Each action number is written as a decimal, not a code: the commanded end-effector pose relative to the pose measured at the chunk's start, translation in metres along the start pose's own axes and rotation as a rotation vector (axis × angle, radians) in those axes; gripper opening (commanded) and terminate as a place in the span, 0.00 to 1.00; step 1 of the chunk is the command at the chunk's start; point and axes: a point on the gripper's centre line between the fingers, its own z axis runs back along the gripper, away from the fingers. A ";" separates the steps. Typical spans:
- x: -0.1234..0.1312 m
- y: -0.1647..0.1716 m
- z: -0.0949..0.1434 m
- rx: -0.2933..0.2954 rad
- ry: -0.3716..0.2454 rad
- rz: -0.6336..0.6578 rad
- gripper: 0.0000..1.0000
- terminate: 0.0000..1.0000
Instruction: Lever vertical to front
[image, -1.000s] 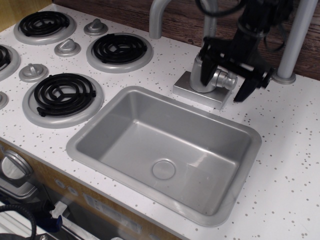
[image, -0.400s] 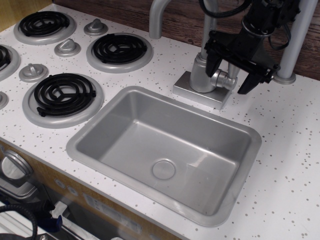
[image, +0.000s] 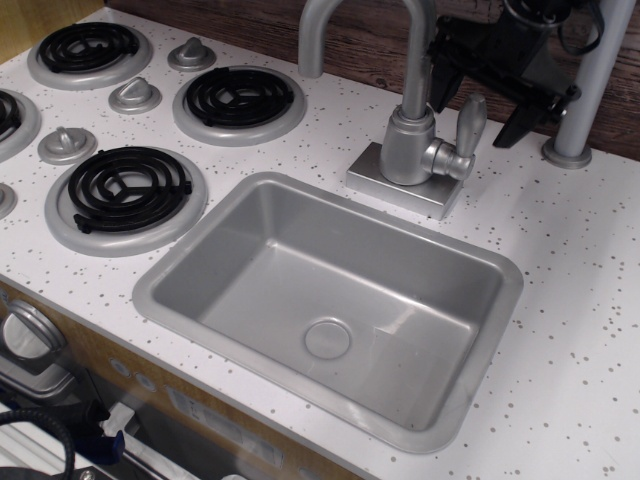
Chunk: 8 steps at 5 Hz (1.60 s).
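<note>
The lever (image: 469, 124) is a small silver-grey paddle. It stands upright on a short round stub at the right side of the faucet column (image: 408, 140). My black gripper (image: 476, 112) hangs above and behind the lever, near the wooden back wall. Its jaws are apart and empty, with one finger (image: 441, 82) left of the paddle's top and the other finger (image: 522, 118) right of it. I see no contact with the lever. The curved spout (image: 330, 20) rises from the column and bends to the left.
The grey sink basin (image: 330, 290) lies in front of the faucet base (image: 400, 185). Black coil burners (image: 238, 97) and grey cone knobs (image: 135, 95) fill the left of the white speckled counter. A grey post (image: 590, 90) stands at the back right.
The gripper has risen and drawn back to the upper right, off the faucet column. The lever, covered by the fingers before, now shows standing upright.
</note>
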 end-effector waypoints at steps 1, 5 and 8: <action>0.016 0.004 0.008 -0.022 -0.060 0.002 1.00 0.00; 0.006 0.009 0.010 -0.002 -0.019 0.036 0.00 0.00; -0.028 0.012 -0.016 -0.092 0.108 0.069 0.00 0.00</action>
